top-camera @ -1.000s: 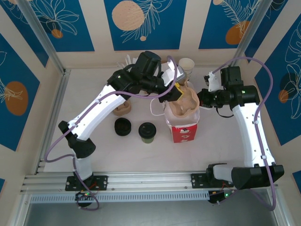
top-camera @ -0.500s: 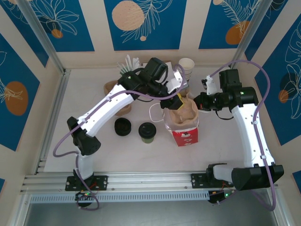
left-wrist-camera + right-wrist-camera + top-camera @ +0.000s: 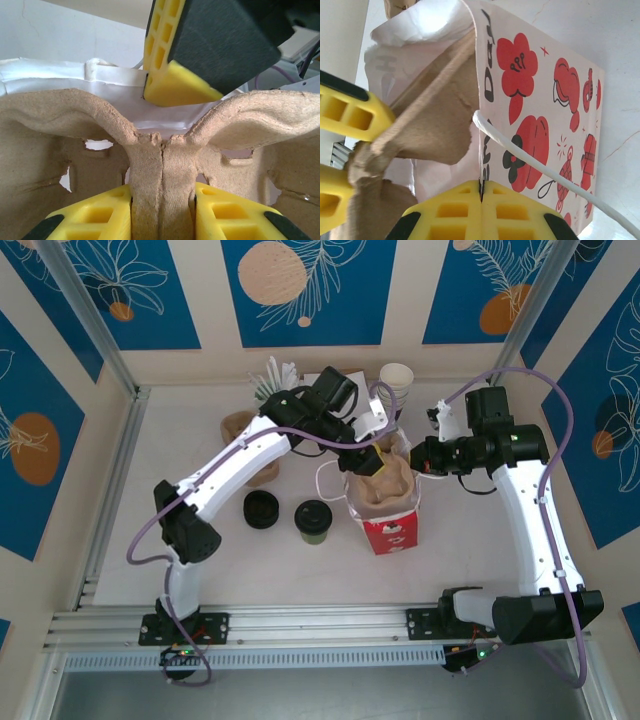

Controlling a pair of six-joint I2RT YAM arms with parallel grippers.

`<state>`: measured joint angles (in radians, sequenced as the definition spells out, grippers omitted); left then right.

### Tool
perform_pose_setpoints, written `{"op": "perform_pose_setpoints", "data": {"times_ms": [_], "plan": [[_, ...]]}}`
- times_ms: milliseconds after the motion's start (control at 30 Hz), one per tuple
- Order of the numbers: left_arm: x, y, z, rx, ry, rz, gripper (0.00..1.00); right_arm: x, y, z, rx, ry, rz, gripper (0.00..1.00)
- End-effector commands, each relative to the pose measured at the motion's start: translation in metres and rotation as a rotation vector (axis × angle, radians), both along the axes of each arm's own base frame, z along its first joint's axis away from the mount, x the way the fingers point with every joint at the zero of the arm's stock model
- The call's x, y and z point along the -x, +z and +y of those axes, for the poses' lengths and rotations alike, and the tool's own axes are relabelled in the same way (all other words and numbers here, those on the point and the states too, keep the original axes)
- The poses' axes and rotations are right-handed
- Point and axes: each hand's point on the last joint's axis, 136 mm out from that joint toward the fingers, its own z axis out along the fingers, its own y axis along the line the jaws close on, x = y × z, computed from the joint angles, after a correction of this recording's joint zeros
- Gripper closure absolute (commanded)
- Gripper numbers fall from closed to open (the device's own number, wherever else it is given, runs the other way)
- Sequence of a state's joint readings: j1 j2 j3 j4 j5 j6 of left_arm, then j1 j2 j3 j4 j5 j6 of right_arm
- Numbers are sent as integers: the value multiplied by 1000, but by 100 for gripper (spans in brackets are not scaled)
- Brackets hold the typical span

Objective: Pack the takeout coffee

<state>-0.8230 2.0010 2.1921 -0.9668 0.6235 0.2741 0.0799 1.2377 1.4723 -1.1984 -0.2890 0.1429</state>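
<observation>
One takeout coffee (image 3: pixel 313 521) upright on the table (image 3: pixel 250 570), outside the red paper bag (image 3: pixel 392 528), ungripped.
Top view: small olive-green paper cup, round black lid; just right of a black disc (image 3: pixel 261 509), left of the bag, touching neither. Pulp cup carrier (image 3: pixel 385 483) plugging the bag mouth. At the bag's top, beyond the cup and apart from it: left gripper (image 3: pixel 372 462) and right gripper (image 3: pixel 415 457). Left wrist: left fingers (image 3: pixel 100 215) pinching the carrier's centre ridge, white bag lining behind. Right wrist: right fingers (image 3: pixel 450 210) pressed together on the bag's rim, white cord handle (image 3: pixel 555 175) running just beside them.
</observation>
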Motion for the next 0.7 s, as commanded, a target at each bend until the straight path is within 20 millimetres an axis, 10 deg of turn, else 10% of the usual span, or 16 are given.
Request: {"op": "perform_pose_setpoints", "data": {"times_ms": [0,667], "plan": [[-6,-13,1,-24,-19,-20,71,9,4,8,-23,54,-12,100],[-6,-69,-10,-136,-53,-65,72,1,-2,15,-51,64,3,100]]}}
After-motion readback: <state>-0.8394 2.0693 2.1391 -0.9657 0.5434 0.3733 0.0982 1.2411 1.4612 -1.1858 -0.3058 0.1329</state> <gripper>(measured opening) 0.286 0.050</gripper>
